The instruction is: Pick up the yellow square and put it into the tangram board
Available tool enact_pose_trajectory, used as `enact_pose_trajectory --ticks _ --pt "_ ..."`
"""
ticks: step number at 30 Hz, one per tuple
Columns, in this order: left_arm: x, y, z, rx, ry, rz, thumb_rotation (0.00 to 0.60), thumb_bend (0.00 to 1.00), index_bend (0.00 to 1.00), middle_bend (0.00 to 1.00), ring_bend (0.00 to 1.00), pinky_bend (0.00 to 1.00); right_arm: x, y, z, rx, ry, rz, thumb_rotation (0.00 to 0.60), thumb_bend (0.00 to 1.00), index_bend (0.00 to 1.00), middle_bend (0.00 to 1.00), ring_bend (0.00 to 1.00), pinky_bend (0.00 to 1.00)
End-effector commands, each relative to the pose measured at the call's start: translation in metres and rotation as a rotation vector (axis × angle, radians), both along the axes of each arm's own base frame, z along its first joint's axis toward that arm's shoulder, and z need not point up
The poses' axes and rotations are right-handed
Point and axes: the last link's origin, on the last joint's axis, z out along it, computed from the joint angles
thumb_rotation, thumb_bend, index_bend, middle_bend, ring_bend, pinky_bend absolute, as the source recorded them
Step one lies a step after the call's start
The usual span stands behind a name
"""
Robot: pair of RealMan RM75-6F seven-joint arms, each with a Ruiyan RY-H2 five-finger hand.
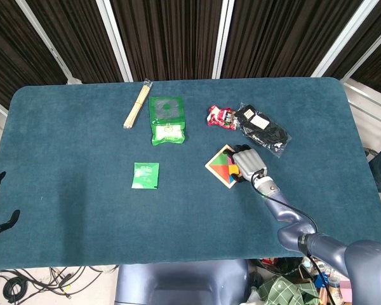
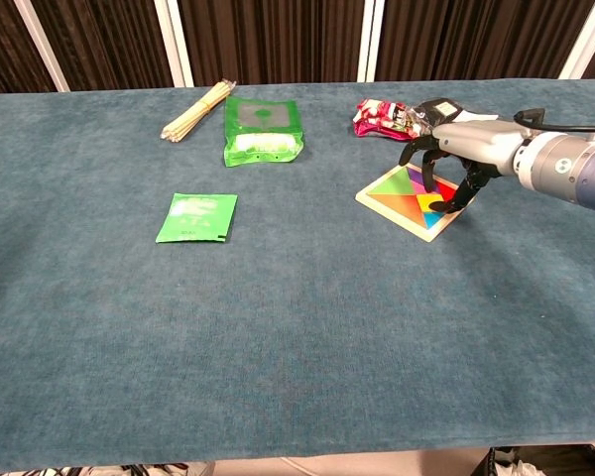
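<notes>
Robot hand [image 2: 446, 149] arched over tangram board [image 2: 402, 194]

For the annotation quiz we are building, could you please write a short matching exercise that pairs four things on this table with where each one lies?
Things:
1. bundle of wooden sticks
2. small green packet
3. red snack wrapper
4. tangram board

Places:
A. under the right hand
B. alone, nearest the front edge
C. far left, beside the large green pouch
D. at the back, behind the board

Pairs: 1-C, 2-B, 3-D, 4-A
</notes>
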Motion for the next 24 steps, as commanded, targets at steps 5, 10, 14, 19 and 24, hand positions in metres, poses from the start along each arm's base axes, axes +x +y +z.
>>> enact_pose_trajectory --ticks 5,10,14,19,24 --pt "0.0 0.0 0.0 -0.001 0.0 0.002 0.6 0.31 0.0 0.0 0.0 0.0 0.002 0.002 0.003 -0.008 -0.012 0.011 0.6 0.26 0.22 0.35 0.14 0.15" --pt "0.0 0.0 0.0 0.001 -0.001 0.001 0.6 0.31 0.0 0.0 0.0 0.0 0.008 0.002 0.012 -0.031 -0.048 0.02 0.6 0.25 0.22 0.34 0.14 0.15" --pt "0.0 0.0 0.0 0.001 -0.001 -0.001 0.6 0.31 0.0 0.0 0.0 0.0 0.015 0.007 0.027 -0.058 -0.071 0.052 0.6 0.19 0.22 0.26 0.13 0.15" --pt "0.0 -0.001 0.001 0.004 -0.004 -0.004 0.6 0.31 0.0 0.0 0.0 0.0 0.013 0.029 0.067 -0.107 -0.103 0.069 0.6 0.13 0.2 0.15 0.08 0.15" --pt "0.001 -0.001 0.001 0.007 -0.004 -0.009 0.6 0.31 0.0 0.0 0.0 0.0 -0.008 0.067 0.125 -0.179 -0.121 0.03 0.6 0.11 0.2 0.11 0.06 0.15"
